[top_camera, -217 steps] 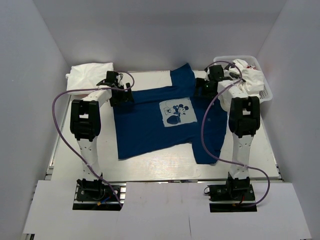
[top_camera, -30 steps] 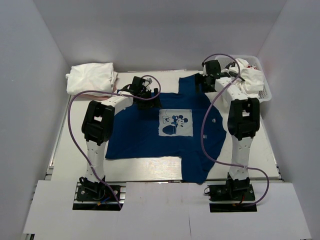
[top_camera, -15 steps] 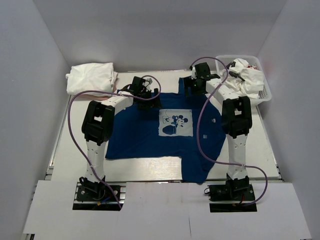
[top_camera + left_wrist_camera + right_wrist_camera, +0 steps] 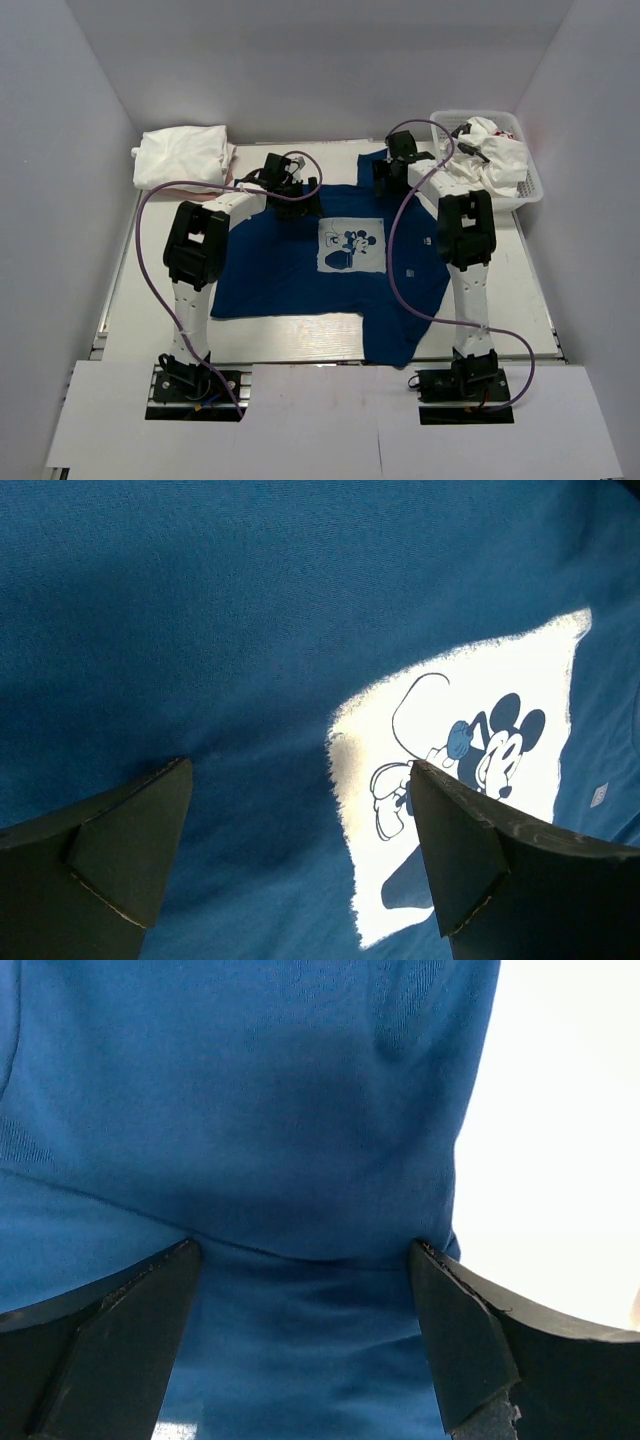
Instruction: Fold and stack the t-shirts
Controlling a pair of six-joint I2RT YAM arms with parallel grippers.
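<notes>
A navy blue t-shirt (image 4: 300, 270) with a pale square cartoon print (image 4: 351, 246) lies spread on the table. My left gripper (image 4: 292, 200) hovers open over its far edge, left of the print; in the left wrist view (image 4: 300, 810) the blue cloth (image 4: 200, 630) and print (image 4: 470, 810) lie beneath the spread fingers. My right gripper (image 4: 390, 180) stands open over the shirt's far right part; in the right wrist view (image 4: 300, 1310) blue cloth (image 4: 250, 1090) with a seam fills the gap. A folded white t-shirt (image 4: 182, 155) lies far left. Crumpled white t-shirts (image 4: 495, 155) fill the basket.
The white mesh basket (image 4: 530, 190) stands at the far right corner. White walls enclose the table (image 4: 140, 300) on three sides. Purple cables (image 4: 145, 215) loop off both arms. Bare table (image 4: 560, 1110) shows right of the shirt in the right wrist view.
The right gripper has moved slightly left over the shirt's far right part. The left arm and the shirt have stayed put over the last second.
</notes>
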